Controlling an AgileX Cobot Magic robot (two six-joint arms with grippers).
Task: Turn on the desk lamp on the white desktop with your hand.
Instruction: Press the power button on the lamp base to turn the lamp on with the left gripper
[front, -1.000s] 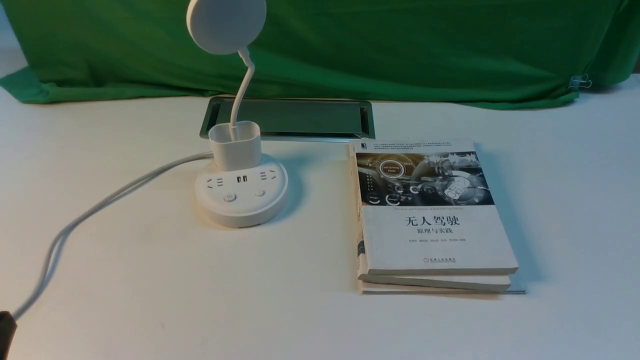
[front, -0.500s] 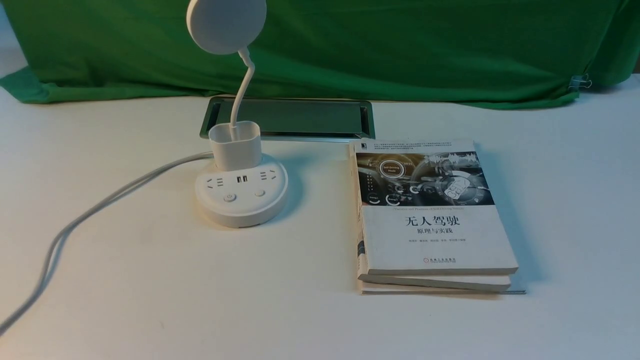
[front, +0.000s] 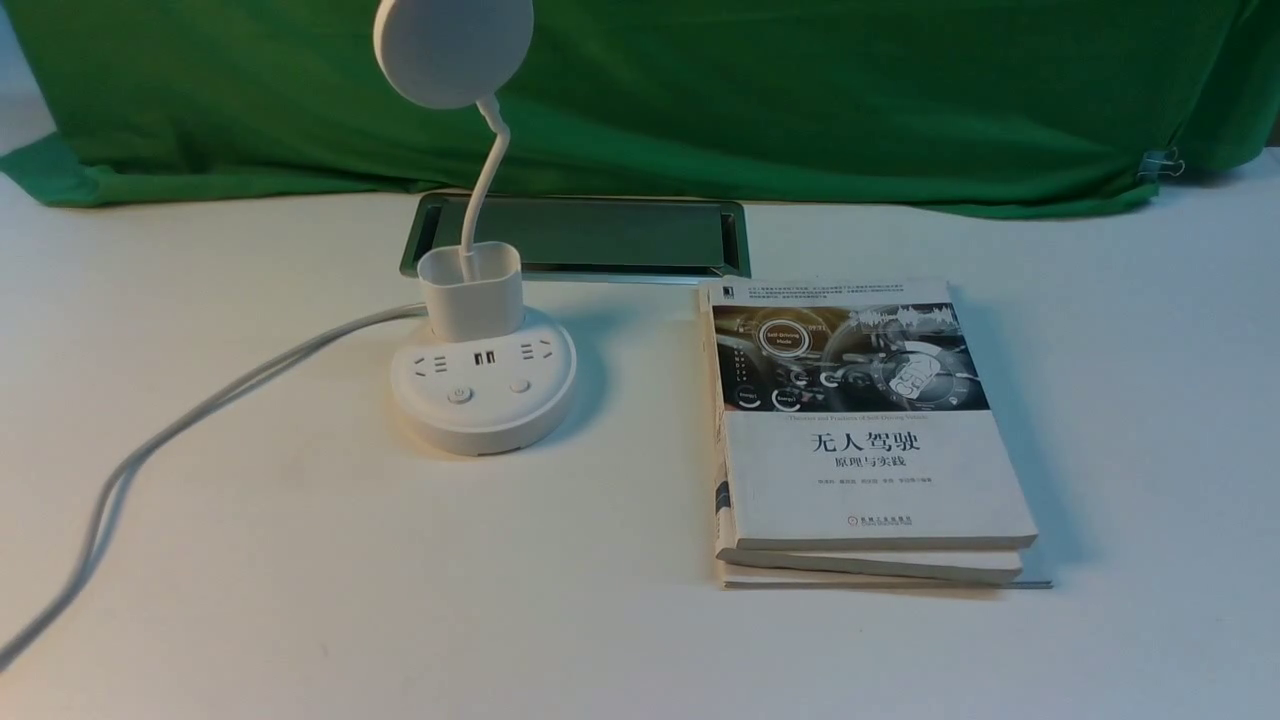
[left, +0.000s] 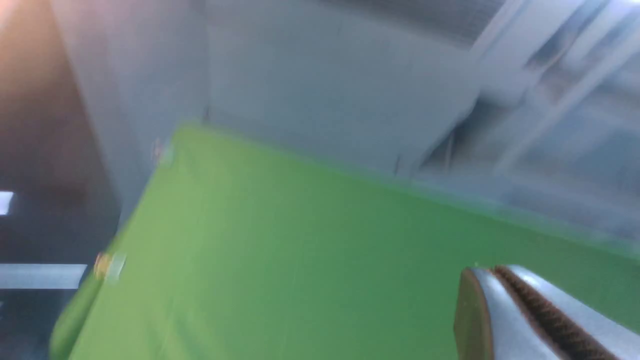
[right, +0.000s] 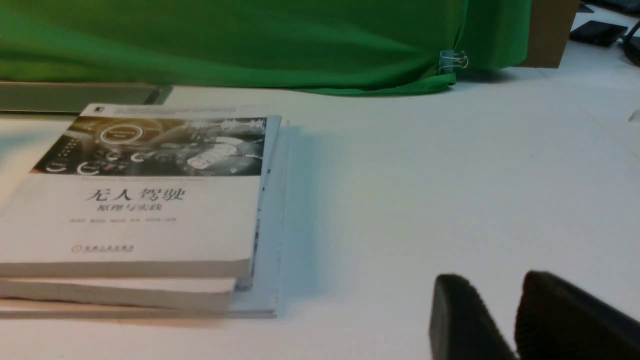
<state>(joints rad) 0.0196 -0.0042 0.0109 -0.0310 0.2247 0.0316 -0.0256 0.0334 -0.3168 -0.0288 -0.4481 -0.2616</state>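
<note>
desk lamp (front: 483, 385) is seen standing on the white desktop (front: 300, 600), left of centre in the front view. its round base is set just in front of the silver-framed cable slot (front: 580, 235), and its disc head is raised against the green cloth (front: 800, 90). a white cord (front: 200, 410) is led from the base toward the near left edge. a stack of books (front: 870, 470) is laid to the right of the lamp, apart from it. the right gripper (right: 520, 295) is shown low over the desktop, right of the books, its dark fingers (right: 465, 320) parted by a narrow gap with nothing held. the left gripper (left: 505, 300) is caught blurred against the cloth; whether it is parted or closed cannot be told.
</note>
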